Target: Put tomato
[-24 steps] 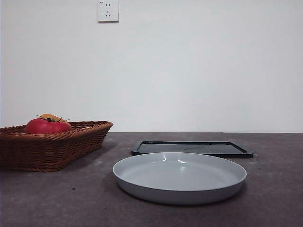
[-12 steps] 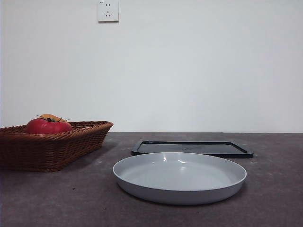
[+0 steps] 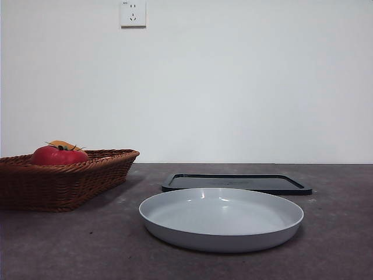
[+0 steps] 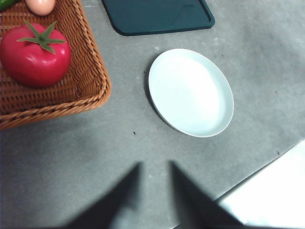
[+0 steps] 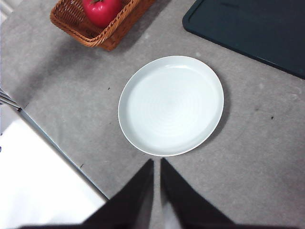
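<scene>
No text, label, brand or number I can read anywhere. Wall socket [image 3: 133, 13] at 11 o'clock in the front view has a tiny mark at its upper left corner, too small to make out. Plate [image 3: 221, 219], tray [image 3: 236, 182] and basket [image 3: 64, 178] carry no print I can see. Same from my wrist views: nothing written on plate, tray or basket.

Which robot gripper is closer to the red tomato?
Left, I think. The tomato in the basket looks big and close from the left gripper, which hangs above the table. From the right gripper, beyond the white plate, it looks small and far.
</scene>
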`<state>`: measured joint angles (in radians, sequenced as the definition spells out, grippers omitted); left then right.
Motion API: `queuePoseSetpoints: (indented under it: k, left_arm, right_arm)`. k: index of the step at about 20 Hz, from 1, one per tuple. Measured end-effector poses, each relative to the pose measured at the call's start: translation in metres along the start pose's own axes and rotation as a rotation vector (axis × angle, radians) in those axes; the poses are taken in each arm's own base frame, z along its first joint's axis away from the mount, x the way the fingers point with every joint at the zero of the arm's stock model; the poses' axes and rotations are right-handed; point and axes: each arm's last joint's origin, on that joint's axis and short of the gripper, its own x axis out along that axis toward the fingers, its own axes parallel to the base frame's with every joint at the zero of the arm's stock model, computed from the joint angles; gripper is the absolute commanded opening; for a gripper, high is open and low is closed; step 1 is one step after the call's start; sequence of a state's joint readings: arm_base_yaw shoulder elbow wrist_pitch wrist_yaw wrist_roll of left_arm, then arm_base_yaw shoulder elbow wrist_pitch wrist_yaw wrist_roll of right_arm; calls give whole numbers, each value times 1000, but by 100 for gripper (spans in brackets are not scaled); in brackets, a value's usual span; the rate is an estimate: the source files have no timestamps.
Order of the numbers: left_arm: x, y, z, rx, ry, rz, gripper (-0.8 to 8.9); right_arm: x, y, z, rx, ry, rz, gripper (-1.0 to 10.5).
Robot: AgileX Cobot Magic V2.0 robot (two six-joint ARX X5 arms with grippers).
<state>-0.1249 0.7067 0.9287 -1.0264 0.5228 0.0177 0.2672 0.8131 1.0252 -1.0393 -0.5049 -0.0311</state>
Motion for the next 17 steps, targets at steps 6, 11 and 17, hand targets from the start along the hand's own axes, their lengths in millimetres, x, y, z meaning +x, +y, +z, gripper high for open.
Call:
queuePoseSetpoints:
  k: [6,11,17]
  left_arm:
    - [0,0,0,2,-4,0,460]
    - [0,0,2,13,-21,0,536]
    - [4,2,11,44,-72,5,566]
  right_arm:
    - [0,0,0,0,0,0,417]
    - [0,0,0,1,0,0,428]
    - [0,0,1,-1,-3,0,428]
